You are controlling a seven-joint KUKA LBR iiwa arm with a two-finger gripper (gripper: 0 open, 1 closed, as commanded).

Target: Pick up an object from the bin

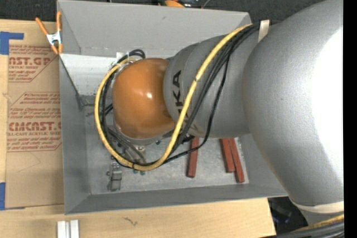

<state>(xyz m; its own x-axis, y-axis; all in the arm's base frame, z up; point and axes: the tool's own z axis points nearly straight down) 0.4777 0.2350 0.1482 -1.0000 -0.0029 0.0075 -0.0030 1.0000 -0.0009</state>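
Bin (75,136): grey metal with sloped walls. You are looking down into it, and the arm (290,97) enters from the right.
Arm: its grey bulk covers the right side of the bin and much of the floor.
Wrist: the orange dome cover (139,98) sits low over the middle-left of the floor, with yellow and black cables (99,111) looped round it.
End effector (129,152): it is tucked under the orange dome cover, with dark hardware showing at the lower edge. You cannot tell whether it is released, clenched or grasping anything.
Nearest thing: a small grey metal piece (115,178) lies on the floor toward the front-left corner, just below the cable loop.
Other things: the first red-brown bar (192,159) and second red-brown bar (231,160) lie on the floor toward the front. They are right of the wrist and apart from each other, with their upper ends hidden under the arm.
Relation: the bars lie well apart from the small grey metal piece.
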